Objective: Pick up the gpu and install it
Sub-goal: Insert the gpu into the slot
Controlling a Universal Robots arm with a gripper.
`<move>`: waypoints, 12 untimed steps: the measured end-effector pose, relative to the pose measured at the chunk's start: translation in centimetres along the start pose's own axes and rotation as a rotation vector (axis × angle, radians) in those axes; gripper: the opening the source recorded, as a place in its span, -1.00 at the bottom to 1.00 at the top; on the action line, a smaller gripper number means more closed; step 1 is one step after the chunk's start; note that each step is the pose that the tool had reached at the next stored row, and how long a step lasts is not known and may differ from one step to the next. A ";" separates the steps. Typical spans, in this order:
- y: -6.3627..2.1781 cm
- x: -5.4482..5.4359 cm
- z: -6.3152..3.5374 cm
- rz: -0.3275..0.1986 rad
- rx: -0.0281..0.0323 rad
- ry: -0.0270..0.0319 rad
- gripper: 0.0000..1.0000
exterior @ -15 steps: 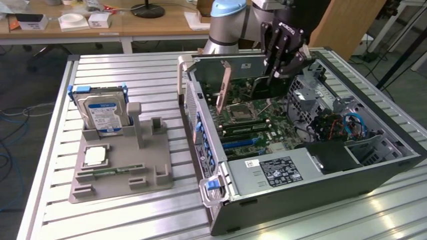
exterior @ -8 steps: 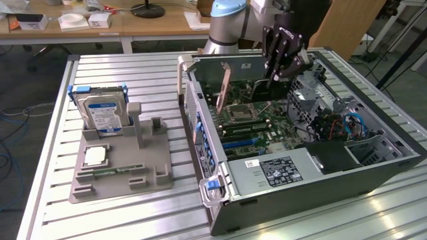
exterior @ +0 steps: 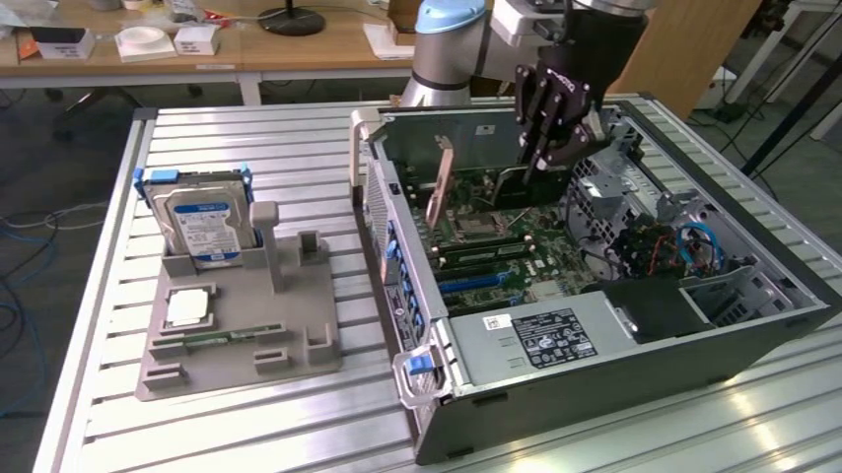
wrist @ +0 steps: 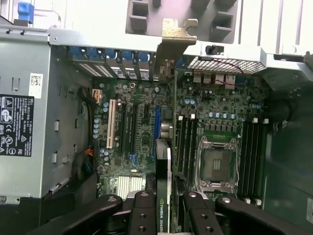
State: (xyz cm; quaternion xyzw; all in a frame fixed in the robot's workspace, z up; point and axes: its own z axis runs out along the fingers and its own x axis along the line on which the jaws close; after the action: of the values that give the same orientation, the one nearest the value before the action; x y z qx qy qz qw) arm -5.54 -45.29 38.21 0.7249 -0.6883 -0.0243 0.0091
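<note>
My gripper (exterior: 546, 158) hangs inside the open computer case (exterior: 632, 370) and is shut on the gpu (exterior: 498, 187). The thin dark card stands on edge above the motherboard (exterior: 494, 246). Its metal end bracket (exterior: 443, 182) points at the case's rear wall. In the wrist view the gpu (wrist: 164, 166) runs edge-on from my gripper (wrist: 166, 213) to the bracket (wrist: 171, 41) at the rear slot openings. It lies in line with the blue expansion slot (wrist: 157, 122). I cannot tell whether its edge touches the slot.
A white slot (wrist: 111, 122) and black slots (wrist: 131, 127) lie beside the card, with the processor socket (wrist: 217, 164) on the other side. The power supply (exterior: 546, 335) fills the case's near end. A grey fixture (exterior: 237, 340) holds the blue-labelled hard drive (exterior: 197, 222) and a memory stick (exterior: 217, 338).
</note>
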 end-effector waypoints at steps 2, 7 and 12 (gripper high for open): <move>-0.02 0.0 0.27 0.000 0.0000 0.0000 -0.48; -0.02 0.0 0.29 0.000 0.0000 -0.0001 -0.48; -0.06 0.0 0.74 0.000 0.0029 -0.0001 -0.48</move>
State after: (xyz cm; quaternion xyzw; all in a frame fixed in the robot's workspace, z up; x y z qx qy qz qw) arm -5.52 -45.30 37.48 0.7251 -0.6882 -0.0234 0.0080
